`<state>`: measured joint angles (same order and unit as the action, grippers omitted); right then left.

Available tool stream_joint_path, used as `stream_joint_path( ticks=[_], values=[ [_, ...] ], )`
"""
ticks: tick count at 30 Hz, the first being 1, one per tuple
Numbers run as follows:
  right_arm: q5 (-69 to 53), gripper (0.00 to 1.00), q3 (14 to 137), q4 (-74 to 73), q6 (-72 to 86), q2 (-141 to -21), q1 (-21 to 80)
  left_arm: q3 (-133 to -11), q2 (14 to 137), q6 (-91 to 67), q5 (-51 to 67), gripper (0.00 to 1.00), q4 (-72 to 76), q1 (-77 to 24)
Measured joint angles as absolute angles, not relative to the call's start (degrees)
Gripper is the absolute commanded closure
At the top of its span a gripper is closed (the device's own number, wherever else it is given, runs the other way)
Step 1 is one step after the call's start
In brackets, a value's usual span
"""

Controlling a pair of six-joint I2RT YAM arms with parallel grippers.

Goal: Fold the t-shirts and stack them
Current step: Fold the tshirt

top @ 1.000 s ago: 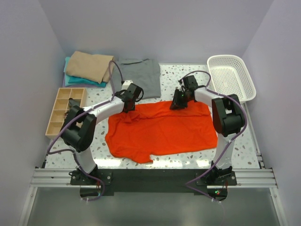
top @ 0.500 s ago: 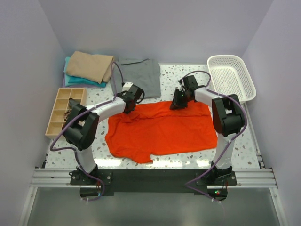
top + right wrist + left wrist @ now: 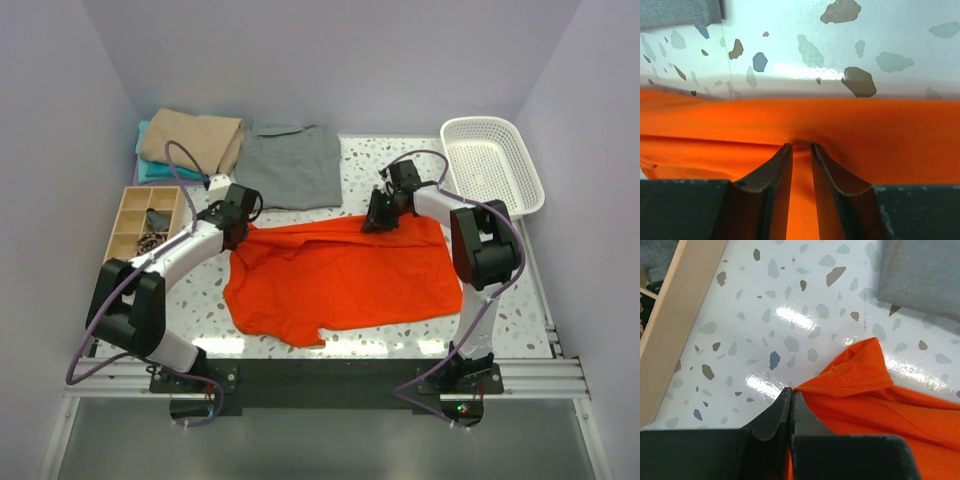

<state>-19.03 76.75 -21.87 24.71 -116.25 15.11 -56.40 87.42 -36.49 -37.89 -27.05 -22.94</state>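
The orange-red t-shirt [image 3: 340,275] lies spread across the middle of the table. My left gripper [image 3: 237,216] is at its far left corner, shut on the cloth edge [image 3: 880,405], which is pinched at the fingertips [image 3: 791,390]. My right gripper [image 3: 378,222] is at the shirt's far edge. Its jaws [image 3: 800,146] are partly open around a raised fold of the orange cloth [image 3: 865,130]. The grey t-shirt [image 3: 290,165] lies flat behind it. A folded tan t-shirt [image 3: 190,140] rests on a teal one [image 3: 150,172] at the back left.
A wooden compartment tray [image 3: 140,228] sits just left of my left gripper, its rim [image 3: 675,320] close in the left wrist view. A white mesh basket [image 3: 492,165] stands at the back right. The grey shirt's corner [image 3: 920,275] lies close beyond the orange corner.
My left gripper has shut on the orange shirt's far left corner and moved left with it, drawing the far edge out straight. The right gripper has stayed put.
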Motion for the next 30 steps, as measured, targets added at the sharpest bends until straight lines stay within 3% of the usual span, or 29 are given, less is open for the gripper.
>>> stream_joint_path(
  ticks=[2,5,6,7,9,10,19,30],
  values=[
    [-19.0,0.73,76.8,-21.8,24.9,-116.2,15.1,-54.6,86.5,-36.9,-37.0,1.00,-25.8,-20.8],
    [-18.4,0.73,76.8,-21.8,25.1,-116.2,15.4,-53.3,86.7,-36.9,-36.0,0.82,-23.9,-20.3],
    [-18.3,0.73,76.8,-21.8,25.1,-116.2,15.4,-53.1,86.9,-36.8,-35.8,0.65,-23.4,-20.3],
    [-18.0,0.73,76.9,-22.0,25.1,-116.2,15.5,-53.1,87.5,-36.6,-35.9,0.54,-22.7,-20.2],
    [-17.6,0.73,76.9,-22.1,25.2,-116.2,15.6,-53.1,88.8,-36.0,-35.4,0.35,-21.3,-19.7],
    [-17.4,0.73,77.0,-22.1,25.3,-116.2,15.7,-53.1,89.7,-35.6,-35.1,0.31,-20.3,-19.4],
    [-13.1,0.73,77.6,-23.0,25.5,-115.7,17.2,-56.0,94.4,-32.8,-32.7,0.27,-17.3,-18.0],
    [-9.3,0.64,71.1,-23.0,20.1,-108.6,18.1,-50.0,72.0,-32.5,-32.7,0.27,-18.9,-22.0]
  ],
)
